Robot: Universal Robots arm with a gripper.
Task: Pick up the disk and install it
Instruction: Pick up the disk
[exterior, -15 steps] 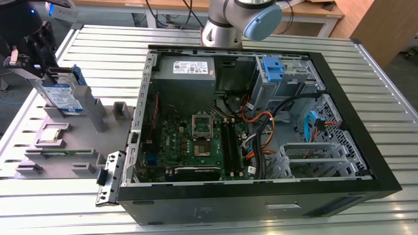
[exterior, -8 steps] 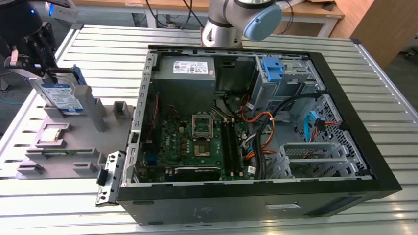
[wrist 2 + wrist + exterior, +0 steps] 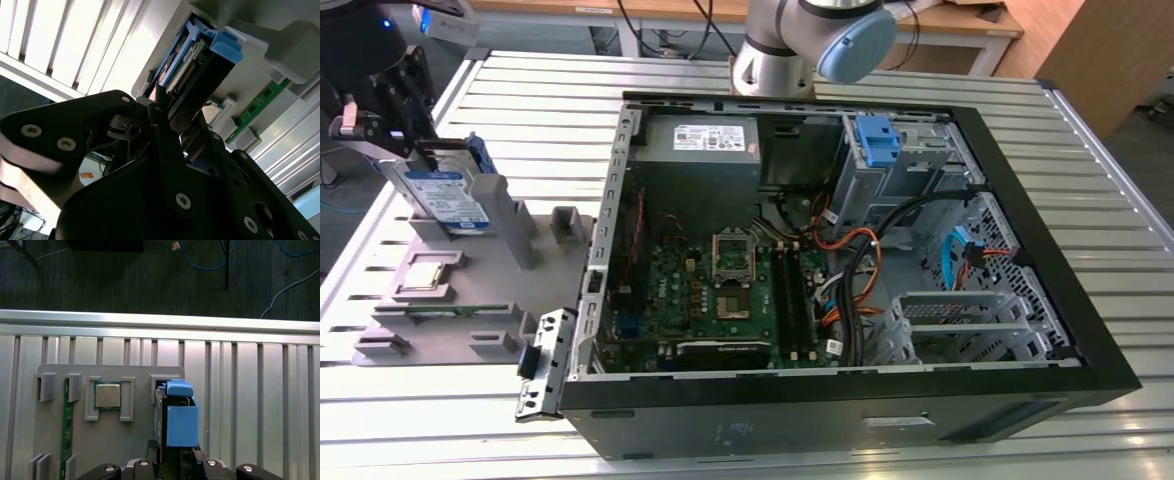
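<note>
Black metal of the pincer (image 3: 403, 130) is seen at the upper end of the disk (image 3: 450, 195), at the exterior view's far left. The pincer is clenched on the disk. The disk is stood on edge in a slot of a grey holder (image 3: 520, 240), with its white-and-blue label turned toward the exterior camera and its blue frame running along the edges. In the first wrist view the disk (image 3: 182, 425) is seen edge-on, directly ahead of the pincer.

A small square silver chip (image 3: 107, 395) is seated in a pocket of the same holder, just beside the disk's slot. A green memory stick (image 3: 65, 425) is laid in a groove further along.

The holder is rested on a slatted metal desk (image 3: 494, 100). An opened computer case (image 3: 1067, 300) is laid on that desk, to the exterior view's right of the holder and apart from it. Its green motherboard (image 3: 720, 290) is exposed, and a blue bracket (image 3: 877, 140) is fitted in a far bay. The disk is kept outside the case, not yet installed.
</note>
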